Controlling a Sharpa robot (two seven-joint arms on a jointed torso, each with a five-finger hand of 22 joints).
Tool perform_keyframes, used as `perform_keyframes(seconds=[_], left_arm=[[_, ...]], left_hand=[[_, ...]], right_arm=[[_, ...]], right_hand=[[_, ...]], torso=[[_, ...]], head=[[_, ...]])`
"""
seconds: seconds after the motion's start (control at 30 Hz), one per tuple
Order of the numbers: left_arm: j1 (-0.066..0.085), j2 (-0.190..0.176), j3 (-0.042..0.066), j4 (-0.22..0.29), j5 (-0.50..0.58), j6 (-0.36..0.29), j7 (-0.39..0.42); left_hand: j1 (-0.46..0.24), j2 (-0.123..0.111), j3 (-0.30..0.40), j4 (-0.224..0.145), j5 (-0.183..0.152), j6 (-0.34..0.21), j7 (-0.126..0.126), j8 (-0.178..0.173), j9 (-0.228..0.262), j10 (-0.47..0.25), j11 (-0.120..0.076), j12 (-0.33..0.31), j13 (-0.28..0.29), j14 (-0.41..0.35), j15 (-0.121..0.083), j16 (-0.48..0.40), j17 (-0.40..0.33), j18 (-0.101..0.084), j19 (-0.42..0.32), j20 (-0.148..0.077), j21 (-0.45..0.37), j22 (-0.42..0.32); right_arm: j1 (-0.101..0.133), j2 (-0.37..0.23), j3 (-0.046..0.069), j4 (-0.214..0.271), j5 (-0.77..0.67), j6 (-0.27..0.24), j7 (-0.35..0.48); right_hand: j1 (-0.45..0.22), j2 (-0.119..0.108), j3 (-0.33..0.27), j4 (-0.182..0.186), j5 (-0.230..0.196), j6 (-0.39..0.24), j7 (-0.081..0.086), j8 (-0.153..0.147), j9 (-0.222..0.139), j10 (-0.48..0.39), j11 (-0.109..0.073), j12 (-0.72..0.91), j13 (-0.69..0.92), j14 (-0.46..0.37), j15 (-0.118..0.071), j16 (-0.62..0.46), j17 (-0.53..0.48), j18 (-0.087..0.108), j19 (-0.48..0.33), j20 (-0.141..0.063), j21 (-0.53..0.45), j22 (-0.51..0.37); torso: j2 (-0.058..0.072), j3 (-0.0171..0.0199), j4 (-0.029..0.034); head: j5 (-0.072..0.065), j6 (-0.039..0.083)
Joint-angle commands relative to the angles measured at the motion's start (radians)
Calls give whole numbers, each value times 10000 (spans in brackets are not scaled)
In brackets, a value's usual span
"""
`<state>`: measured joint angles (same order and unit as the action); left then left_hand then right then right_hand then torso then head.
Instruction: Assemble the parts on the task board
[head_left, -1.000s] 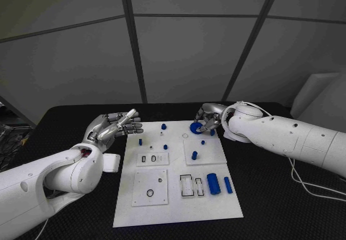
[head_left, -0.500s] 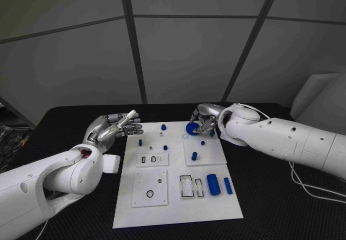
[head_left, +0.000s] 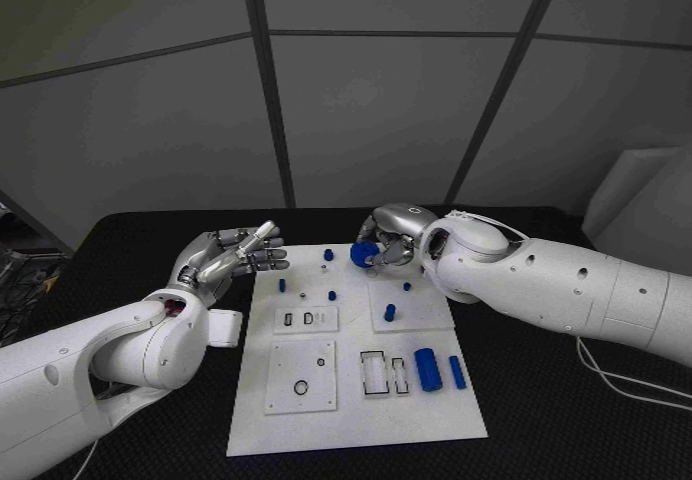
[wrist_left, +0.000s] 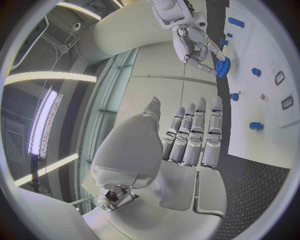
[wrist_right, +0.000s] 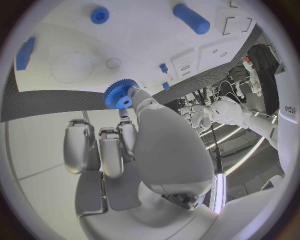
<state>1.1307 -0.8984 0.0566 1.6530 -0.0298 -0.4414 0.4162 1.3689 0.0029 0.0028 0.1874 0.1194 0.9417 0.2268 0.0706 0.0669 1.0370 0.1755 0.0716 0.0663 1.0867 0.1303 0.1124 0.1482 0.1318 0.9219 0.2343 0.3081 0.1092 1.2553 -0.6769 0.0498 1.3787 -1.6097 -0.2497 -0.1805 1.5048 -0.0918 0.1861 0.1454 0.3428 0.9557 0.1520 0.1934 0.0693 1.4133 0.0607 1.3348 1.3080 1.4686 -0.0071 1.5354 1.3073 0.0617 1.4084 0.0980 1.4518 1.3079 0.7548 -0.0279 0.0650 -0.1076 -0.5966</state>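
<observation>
The white task board (head_left: 353, 400) lies mid-table. My right hand (head_left: 387, 240) hovers over its far edge and pinches a blue gear (head_left: 364, 255) between thumb and finger; the gear (wrist_right: 120, 93) sits at the fingertips, above the board (wrist_right: 156, 55). The gear (wrist_left: 222, 66) also shows in the left wrist view. My left hand (head_left: 231, 255) floats at the board's far left corner, fingers straight, holding nothing. Small blue pegs (head_left: 330, 295) stand in the far half, one (head_left: 327, 254) just left of the gear. A thick blue cylinder (head_left: 427, 362) and a blue bar (head_left: 456, 371) lie near right.
The black table (head_left: 548, 420) surrounds the board. A white cable (head_left: 620, 372) trails over it at the right. A pale panel (head_left: 635, 180) stands behind the table's far right corner. Recessed white plates (head_left: 302, 375) with black outlines occupy the board's near half.
My right hand has carried the blue gear leftward along the board's far edge, from the right side toward the middle. The left hand has stayed put.
</observation>
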Motion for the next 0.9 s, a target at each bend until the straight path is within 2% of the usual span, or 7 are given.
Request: perform_keyframes(seconds=[0.03, 0.2, 0.53, 0.9], left_arm=[[8, 18, 9, 10, -27, 139, 10], [8, 20, 9, 7, -27, 136, 6], [9, 20, 10, 13, -27, 128, 2], [11, 25, 11, 24, -27, 134, 0]], left_hand=[[24, 89, -52, -18, -53, 63, -26, -43, -15, -39, -3, -33, -10, -22, -5, -40, 11, 513, 35, 31, -47, -16], [24, 89, -52, -18, -53, 63, -26, -43, -15, -39, -3, -33, -10, -22, -5, -40, 11, 513, 35, 31, -47, -16], [24, 89, -52, -18, -53, 63, -26, -43, -15, -39, -3, -33, -10, -22, -5, -40, 11, 513, 35, 31, -47, -16], [41, 107, -56, -33, -51, 59, -27, -47, -16, -48, -3, -39, -10, -19, -4, -59, 20, 513, 39, 32, -53, -23]], right_arm=[[19, 234, 5, -4, -716, -342, -319], [16, 686, 2, -189, -853, -284, -370], [-63, 1495, -6, -752, -908, -127, -362], [-155, 1972, -29, -1052, -912, 102, -267]], right_hand=[[-92, -25, 74, 12, -16, 154, -59, 49, 7, 50, -35, 21, 176, 868, -54, 68, 1918, -107, 80, 12, 76, 275], [-92, -25, 74, 12, -16, 154, -59, 49, 7, 50, -35, 21, 176, 868, -54, 68, 1918, -107, 80, 12, 76, 275], [-108, -40, 104, 11, -35, 156, -57, 30, 1, 43, -34, 9, 167, 867, -56, 67, 1914, -108, 82, 9, 78, 280], [-146, -54, 162, 17, -61, 152, -50, -10, -10, 49, -30, 15, 182, 870, -55, 74, 1931, -110, 85, 6, 82, 287]], torso=[[4, -7, 20], [6, -13, 38], [9, -7, 17], [5, -2, 23]], head=[[22, -6], [53, -29], [141, -82], [177, -141]])
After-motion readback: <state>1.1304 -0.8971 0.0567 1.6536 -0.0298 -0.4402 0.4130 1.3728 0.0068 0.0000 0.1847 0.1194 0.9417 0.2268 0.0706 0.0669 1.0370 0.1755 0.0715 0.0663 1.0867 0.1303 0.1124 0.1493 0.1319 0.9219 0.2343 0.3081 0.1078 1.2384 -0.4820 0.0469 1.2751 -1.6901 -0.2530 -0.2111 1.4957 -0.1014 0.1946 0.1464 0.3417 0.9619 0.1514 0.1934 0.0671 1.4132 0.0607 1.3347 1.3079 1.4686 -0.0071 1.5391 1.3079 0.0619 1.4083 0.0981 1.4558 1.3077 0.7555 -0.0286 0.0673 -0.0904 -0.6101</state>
